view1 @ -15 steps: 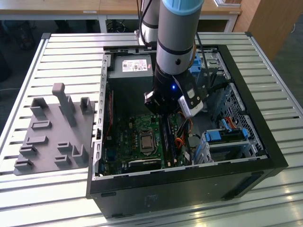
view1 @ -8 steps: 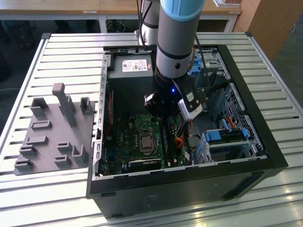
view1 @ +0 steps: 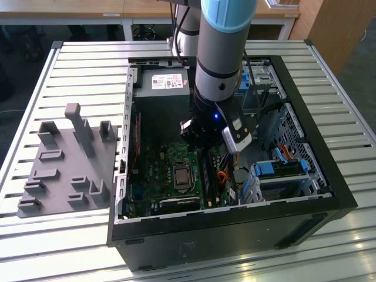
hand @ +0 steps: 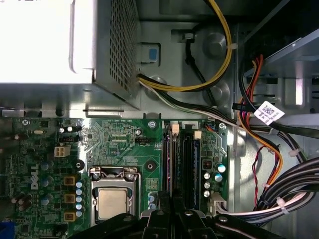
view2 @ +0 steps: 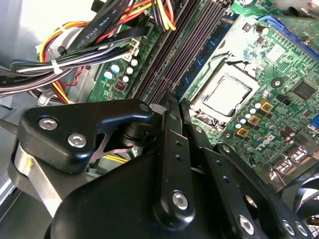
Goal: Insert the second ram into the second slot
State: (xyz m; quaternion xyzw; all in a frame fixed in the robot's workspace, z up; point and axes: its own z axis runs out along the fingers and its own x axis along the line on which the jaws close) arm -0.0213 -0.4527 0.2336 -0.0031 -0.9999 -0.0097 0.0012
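Hand over the memory slots beside the processor; open or closed, unclear.

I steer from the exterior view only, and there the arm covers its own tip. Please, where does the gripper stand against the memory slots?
Observer: In the first wrist view the gripper is over one end of the memory slots, lined up with their length.
Operator: Does any cable lie across the slots?
Observer: No. In that view the cables run beside the board, off the row.
Operator: Is a stick seated in the row?
Observer: In the second wrist view a blue stick lies along the row on the processor side. Whether it is pressed fully in, I cannot tell.
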